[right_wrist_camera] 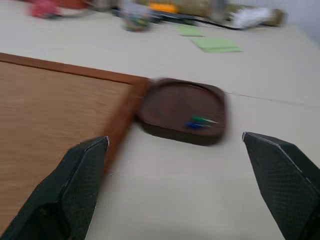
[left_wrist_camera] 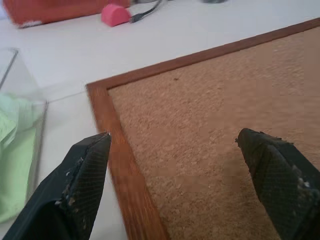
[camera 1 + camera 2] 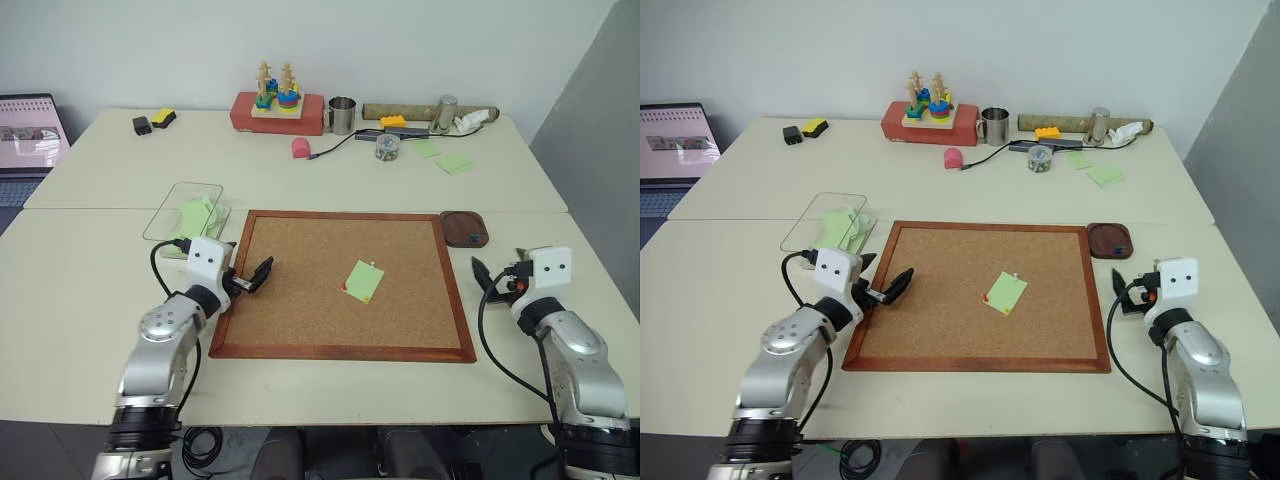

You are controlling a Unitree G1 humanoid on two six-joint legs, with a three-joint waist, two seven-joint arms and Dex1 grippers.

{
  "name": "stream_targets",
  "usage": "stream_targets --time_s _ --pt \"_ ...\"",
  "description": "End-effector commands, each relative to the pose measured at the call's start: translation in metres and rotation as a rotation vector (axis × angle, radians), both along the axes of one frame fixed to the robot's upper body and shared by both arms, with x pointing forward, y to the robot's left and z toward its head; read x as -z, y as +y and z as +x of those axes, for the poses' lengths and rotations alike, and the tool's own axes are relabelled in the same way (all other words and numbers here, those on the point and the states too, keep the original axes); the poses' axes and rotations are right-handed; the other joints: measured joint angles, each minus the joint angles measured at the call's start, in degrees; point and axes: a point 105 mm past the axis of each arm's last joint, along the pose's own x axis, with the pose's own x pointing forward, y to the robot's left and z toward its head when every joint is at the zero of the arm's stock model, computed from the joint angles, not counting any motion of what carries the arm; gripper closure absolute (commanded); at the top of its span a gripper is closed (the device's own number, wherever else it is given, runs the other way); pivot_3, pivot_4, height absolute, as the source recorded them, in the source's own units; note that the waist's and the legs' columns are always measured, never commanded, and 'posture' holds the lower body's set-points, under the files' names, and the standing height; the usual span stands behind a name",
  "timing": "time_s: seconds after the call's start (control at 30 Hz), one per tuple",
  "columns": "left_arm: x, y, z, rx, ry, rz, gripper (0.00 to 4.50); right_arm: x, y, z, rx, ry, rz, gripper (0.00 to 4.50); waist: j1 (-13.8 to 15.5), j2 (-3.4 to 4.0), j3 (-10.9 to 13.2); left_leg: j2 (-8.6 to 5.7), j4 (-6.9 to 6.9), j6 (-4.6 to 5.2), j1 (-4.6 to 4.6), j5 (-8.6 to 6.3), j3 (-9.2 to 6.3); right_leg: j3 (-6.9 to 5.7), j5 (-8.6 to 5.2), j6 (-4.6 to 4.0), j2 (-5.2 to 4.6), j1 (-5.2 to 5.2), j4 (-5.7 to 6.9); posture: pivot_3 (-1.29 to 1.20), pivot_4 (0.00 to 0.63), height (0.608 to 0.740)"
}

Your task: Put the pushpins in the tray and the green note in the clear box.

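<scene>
Green note [image 3: 363,281], thin paper square, lies pinned on the grainy cork board [image 3: 300,300] right of centre. Dark wooden tray [image 3: 465,227] touches the board's far right corner; clear box [image 3: 185,212] off its far left corner. Left gripper [image 3: 252,277] and right gripper [image 3: 492,277] both spread wide, empty.

I see the green note [image 3: 363,281] pinned flat and slightly tilted on the cork, a pushpin [image 3: 373,265] at its top, more green paper inside the clear box [image 3: 160,222], pins in the brown tray [image 1: 165,107].
</scene>
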Motion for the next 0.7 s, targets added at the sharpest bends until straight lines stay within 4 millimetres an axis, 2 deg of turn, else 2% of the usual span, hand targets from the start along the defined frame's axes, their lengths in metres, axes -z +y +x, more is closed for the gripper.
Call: stream_targets --time_s 0.03,0.13,0.3,0.4,0.57,0.7 --pt "-0.022 -0.012 -0.013 0.198 0.035 -0.045 0.22 -0.021 0.025 -0.015 -0.259 0.045 0.029 0.0 -0.02 0.0 0.0 0.0 0.01 0.0 0.0 0.0 0.0 0.0 -0.04 0.06 0.0 0.02 0.0 0.0 0.15 0.74" --pt "-0.026 -0.016 -0.02 0.286 0.082 -0.023 0.22 -0.028 0.039 -0.023 -0.383 0.093 0.022 0.0 -0.01 -0.01 0.01 0.01 0.0 0.0 0.0 0.0 -0.03 -0.04 -0.04 0.06 0.0 0.02 0.0 0.0 0.15 0.74" --pt "-0.026 -0.018 -0.021 0.328 0.095 0.038 0.22 -0.029 0.046 -0.016 -0.399 0.101 -0.02 0.0 0.0 -0.01 0.01 0.02 0.0 0.0 0.01 0.0 -0.03 -0.03 -0.06 0.07 0.02 0.0 0.01 0.0 0.15 0.74" --pt "-0.023 -0.022 -0.021 0.335 0.081 0.055 0.63 -0.026 0.052 -0.014 -0.406 0.096 -0.018 0.0 0.03 -0.01 0.01 0.02 0.0 0.0 -0.03 0.0 -0.04 -0.04 -0.06 0.08 0.02 0.0 -0.03 0.0 0.15 0.74" --pt "-0.024 -0.034 -0.023 0.37 0.07 0.039 1.55 -0.025 0.058 -0.01 -0.421 0.091 -0.02 0.0 0.05 -0.01 0.01 0.02 0.0 0.0 -0.05 0.0 -0.04 -0.04 -0.06 0.08 0.01 -0.01 -0.05 0.0 0.15 0.74" --pt "-0.024 -0.041 -0.024 0.391 0.07 0.031 2.48 -0.021 0.063 -0.004 -0.432 0.093 -0.022 0.0 0.05 -0.01 0.01 0.02 0.01 0.0 -0.04 0.0 -0.04 -0.04 -0.06 0.08 0.01 -0.01 -0.03 0.0 0.15 0.74"
